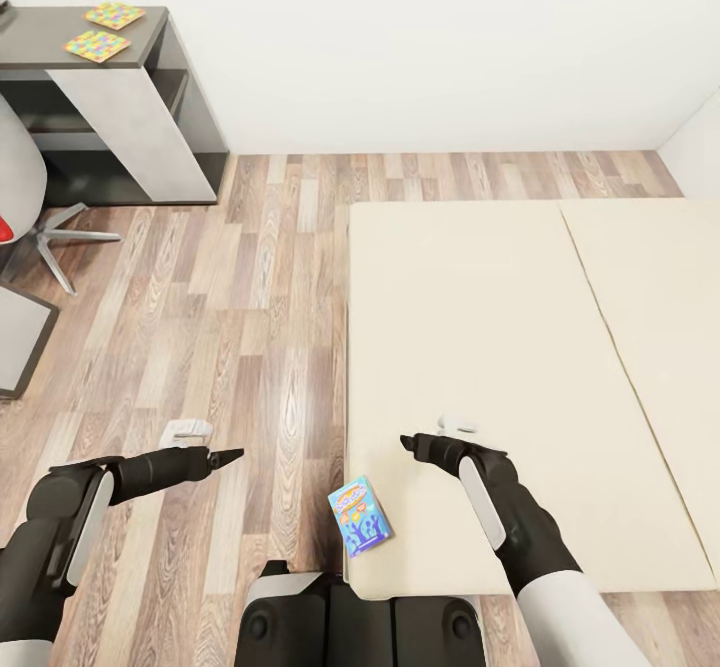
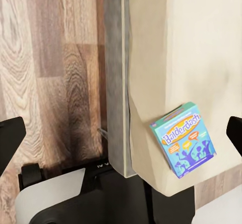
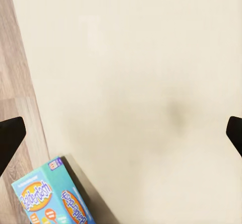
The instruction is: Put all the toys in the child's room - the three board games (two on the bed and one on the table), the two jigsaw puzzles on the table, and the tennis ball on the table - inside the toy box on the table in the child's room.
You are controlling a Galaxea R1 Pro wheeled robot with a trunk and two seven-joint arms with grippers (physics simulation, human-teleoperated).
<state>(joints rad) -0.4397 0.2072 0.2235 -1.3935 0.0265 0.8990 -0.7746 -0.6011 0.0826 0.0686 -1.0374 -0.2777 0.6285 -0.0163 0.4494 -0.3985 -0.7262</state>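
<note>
The blue game (image 1: pixel 359 515) lies flat on the bed (image 1: pixel 480 347), at the mattress's near corner by the floor-side edge, about 6 o'clock in the head view, just ahead of the robot's base (image 1: pixel 360 622). Its lid reads "Balderdash" in the left wrist view (image 2: pixel 187 138); the right wrist view (image 3: pixel 50 196) also catches it on the cream mattress beside the wood floor (image 1: pixel 230 327).

The left gripper (image 1: pixel 225 458) hangs over the floor at 8 o'clock, well apart from the game, its jaws spread wide and holding nothing. The right gripper (image 1: pixel 412 443) hovers over the mattress at 5 o'clock, near the game but not touching it, jaws likewise spread and empty.

At 11 o'clock, far off, two puzzles (image 1: pixel 105 31) lie flat side by side on the dark section of the bench (image 1: pixel 150 32). A chair (image 1: pixel 30 217) with a star foot stands at 9 o'clock.
</note>
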